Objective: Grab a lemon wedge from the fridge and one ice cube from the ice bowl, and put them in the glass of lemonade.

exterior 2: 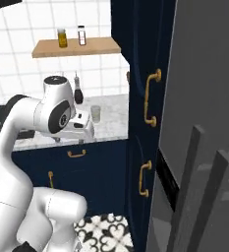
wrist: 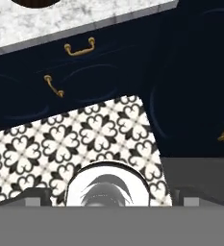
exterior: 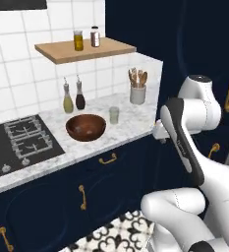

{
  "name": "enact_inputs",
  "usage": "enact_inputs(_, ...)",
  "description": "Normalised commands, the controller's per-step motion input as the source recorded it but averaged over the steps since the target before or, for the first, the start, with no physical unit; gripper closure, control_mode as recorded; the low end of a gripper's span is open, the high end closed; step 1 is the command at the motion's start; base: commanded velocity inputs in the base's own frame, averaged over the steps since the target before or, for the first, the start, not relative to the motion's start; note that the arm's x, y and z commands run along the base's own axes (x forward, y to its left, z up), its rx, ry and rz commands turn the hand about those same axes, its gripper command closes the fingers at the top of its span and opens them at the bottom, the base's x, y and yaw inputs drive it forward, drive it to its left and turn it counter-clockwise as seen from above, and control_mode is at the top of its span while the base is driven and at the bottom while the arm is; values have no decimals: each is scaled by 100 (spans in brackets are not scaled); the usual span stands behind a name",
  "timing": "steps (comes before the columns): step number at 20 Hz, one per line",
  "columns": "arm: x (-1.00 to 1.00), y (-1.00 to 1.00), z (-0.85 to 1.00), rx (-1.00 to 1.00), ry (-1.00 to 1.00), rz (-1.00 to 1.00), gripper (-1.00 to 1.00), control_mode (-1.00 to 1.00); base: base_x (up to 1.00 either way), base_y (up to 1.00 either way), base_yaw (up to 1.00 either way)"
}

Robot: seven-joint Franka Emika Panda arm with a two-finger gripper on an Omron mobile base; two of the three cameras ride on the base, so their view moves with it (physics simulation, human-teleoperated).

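Marble counter (exterior: 130, 129) holds the wooden ice bowl (exterior: 86, 127) beside the glass of lemonade (exterior: 114, 115), while the gripper (wrist: 108, 196) stands with jaws apart over patterned floor (wrist: 60, 144).

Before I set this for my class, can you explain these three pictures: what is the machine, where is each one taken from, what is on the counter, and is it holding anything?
It is a white robot arm on a driving base, in a rendered kitchen. Two pictures come from base cameras behind the arm, left and right; the third looks down along the hand at the patterned floor. On the counter stand a brown ice bowl, a glass of lemonade, two bottles and a utensil pot, beside a stove. The grey fridge stands on the right. The gripper is open and holds nothing.
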Motion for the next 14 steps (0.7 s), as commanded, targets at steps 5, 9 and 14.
enact_inputs(5,0,0,0,0,0,0,-100,100,100,0,38)
enact_inputs(9,0,0,0,0,0,0,-100,100,100,0,22)
enact_inputs(14,0,0,0,0,0,0,-100,100,96,0,18)
